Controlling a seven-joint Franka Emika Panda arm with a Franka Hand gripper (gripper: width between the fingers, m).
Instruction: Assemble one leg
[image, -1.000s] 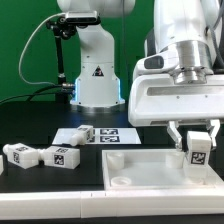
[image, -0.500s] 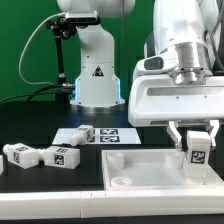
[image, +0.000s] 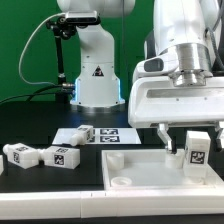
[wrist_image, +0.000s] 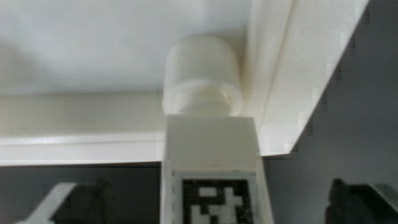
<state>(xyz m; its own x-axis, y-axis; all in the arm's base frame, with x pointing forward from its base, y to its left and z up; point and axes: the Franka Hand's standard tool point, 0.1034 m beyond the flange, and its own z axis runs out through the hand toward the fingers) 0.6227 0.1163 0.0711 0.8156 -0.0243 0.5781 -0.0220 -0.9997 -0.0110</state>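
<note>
Black table (image: 30, 195), green backdrop; the leg (image: 197, 152) stands upright in a corner of the white square panel (image: 130, 172).
Gripper (image: 190, 139) jaws spread wide, clear of it on both sides; spare legs (image: 58, 156) lie close together at the exterior view's left.

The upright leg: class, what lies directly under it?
The leg stands on a corner of the square white panel. The contact itself is hidden by the leg.

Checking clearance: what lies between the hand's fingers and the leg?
Nothing: the hand is open, bare gaps either side of the leg, clearest in the wrist view.
</note>
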